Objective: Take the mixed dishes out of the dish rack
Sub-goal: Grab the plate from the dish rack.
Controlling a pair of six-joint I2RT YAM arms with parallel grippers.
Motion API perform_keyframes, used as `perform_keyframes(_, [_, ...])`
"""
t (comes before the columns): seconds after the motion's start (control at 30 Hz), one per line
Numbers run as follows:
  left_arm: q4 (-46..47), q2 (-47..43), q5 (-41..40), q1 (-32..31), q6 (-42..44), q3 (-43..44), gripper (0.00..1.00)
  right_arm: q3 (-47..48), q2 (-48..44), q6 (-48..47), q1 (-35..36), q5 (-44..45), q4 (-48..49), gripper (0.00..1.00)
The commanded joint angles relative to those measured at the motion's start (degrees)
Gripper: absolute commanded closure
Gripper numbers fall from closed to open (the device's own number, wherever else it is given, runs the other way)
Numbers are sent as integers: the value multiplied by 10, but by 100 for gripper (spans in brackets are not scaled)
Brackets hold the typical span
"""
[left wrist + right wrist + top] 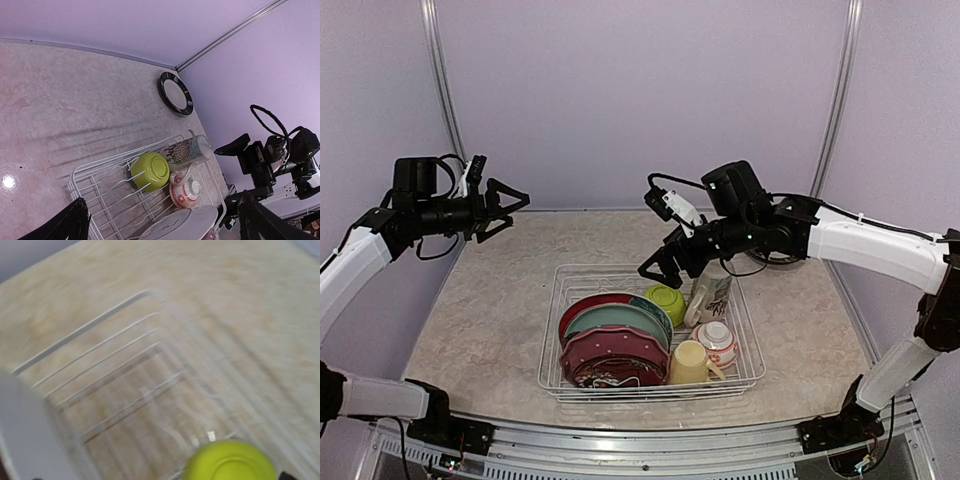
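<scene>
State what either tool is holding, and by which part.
Nothing. The left tool and right tool are both open and empty.

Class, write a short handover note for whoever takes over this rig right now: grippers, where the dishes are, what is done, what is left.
Left gripper: open, empty, in the air left of the dish rack.
Right gripper: open, empty, above the rack's far side, near the lime-green bowl.
In the rack: plates, lime-green bowl, tall cream mug, white-and-red bowl, pale yellow mug.
Done: one black-rimmed plate lies on the table, far right.
Left: everything in the rack.
</scene>
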Motion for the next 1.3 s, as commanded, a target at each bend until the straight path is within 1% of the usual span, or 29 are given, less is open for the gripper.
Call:
perform_keyframes(0.0, [6,0,-9,-9,5,-1,1,25,2,-61,15,-47,-47,0])
perform_keyframes(0.07, [8,-1,-21,-10,8,-4,1,23,1,-66,15,-60,-55,2])
perform_keyframes(0.23, [15,0,-46,-26,24,-5,1,-10,-12,-89,28,-72,-41,13])
perform_keyframes(0.37, [-30,14,-84,-46,30,55,1,-29,-23,-104,28,-88,-32,22])
perform_keyframes(0.53, [-41,33,-112,-54,41,118,1,-40,-15,-120,32,-104,-25,33])
perform_keyframes(0.7, [-48,63,-132,-54,64,164,1,-41,-3,-134,36,-102,-21,35])
perform_keyframes(0.83, [-40,70,-150,-54,84,160,1,-36,10,-134,38,-102,-19,35])
perform_keyframes(0.97, [-20,64,-165,-53,82,149,1,-30,20,-127,48,-87,-13,36])
perform_keyframes(1.03, [-14,65,-157,-52,82,146,1,-23,30,-129,51,-80,-18,43])
perform_keyframes(1.13, [-1,57,-155,-52,86,119,1,-6,48,-135,54,-63,-35,48])
perform_keyframes(1.27, [4,43,-153,-52,96,81,1,10,65,-148,55,-68,-45,53])
